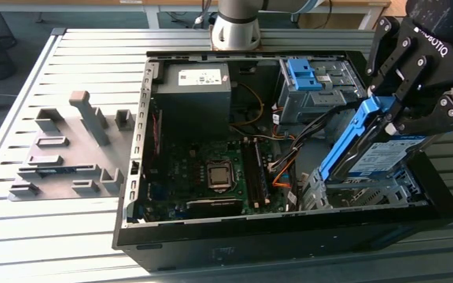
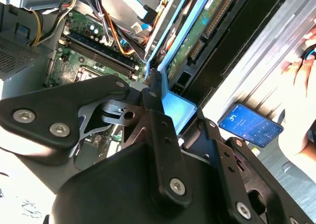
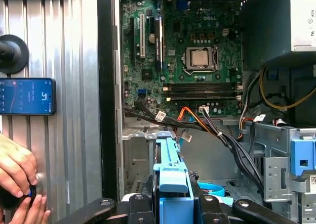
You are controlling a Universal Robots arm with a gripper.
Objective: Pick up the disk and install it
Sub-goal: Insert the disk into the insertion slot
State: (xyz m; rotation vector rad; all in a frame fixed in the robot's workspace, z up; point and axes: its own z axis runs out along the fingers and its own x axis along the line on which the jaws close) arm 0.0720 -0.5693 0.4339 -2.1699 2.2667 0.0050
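Slatted table [image 1: 53, 247] carries the open computer case [image 1: 289, 242]; at its 4 o'clock corner in the exterior view the gripper [image 1: 396, 109] clamps the disk [image 1: 380, 156], tilted over the drive cage [image 1: 360, 191]. Insertion seems in hand and calls for squaring the disk to the cage, whose 9 o'clock side loose cables [image 1: 285, 162] crowd.

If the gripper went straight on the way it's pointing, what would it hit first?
Probably the metal drive cage right below: the gripper, shut on the disk, points down at it, so the disk's lower edge would touch first. Depth is hard to judge.
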